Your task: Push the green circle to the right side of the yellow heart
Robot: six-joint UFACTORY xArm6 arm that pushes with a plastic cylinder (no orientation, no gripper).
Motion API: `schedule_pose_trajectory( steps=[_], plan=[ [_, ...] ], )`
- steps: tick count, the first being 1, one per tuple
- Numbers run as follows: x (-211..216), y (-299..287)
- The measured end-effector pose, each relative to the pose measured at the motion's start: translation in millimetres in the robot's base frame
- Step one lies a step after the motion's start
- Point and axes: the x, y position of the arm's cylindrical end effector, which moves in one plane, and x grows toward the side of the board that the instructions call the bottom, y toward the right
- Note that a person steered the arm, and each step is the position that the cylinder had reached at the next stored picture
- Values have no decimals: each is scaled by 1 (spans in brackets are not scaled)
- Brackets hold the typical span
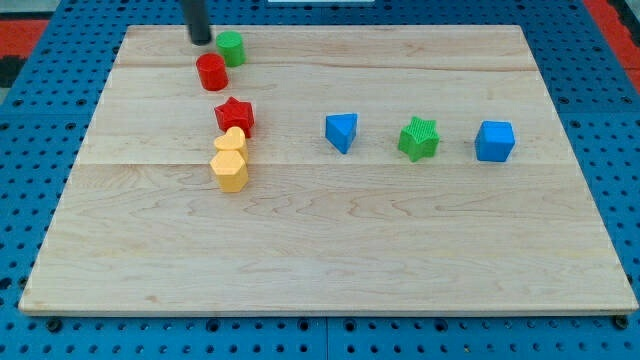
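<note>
No jaws on this rig, so nothing is gripped. My tip point(201, 40) sits just left of the green circle point(231, 48), near the surface's point(400, 240) top-left. Red circle point(211, 72) touches the green one below; red star point(235, 116), yellow heart point(232, 140) and yellow hexagon point(229, 170) are stacked further down. Risk: pushing down drags the red circle into the star.

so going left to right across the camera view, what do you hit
my tip → red circle → blue triangle → green star → blue cube. The green circle, red star, yellow heart and yellow hexagon overlap in the left cluster, so they are left out.
</note>
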Motion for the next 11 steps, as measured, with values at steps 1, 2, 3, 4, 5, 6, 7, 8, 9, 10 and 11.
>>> schedule_pose_trajectory(
  steps=[1, 2, 3, 4, 5, 6, 7, 8, 9, 10, 11],
  plan=[
    [6, 68],
    [0, 56],
    [27, 77],
    [47, 88],
    [33, 106],
    [40, 124],
    [83, 89],
    [129, 79],
    [148, 75],
    [136, 113],
    [183, 129]
  ],
)
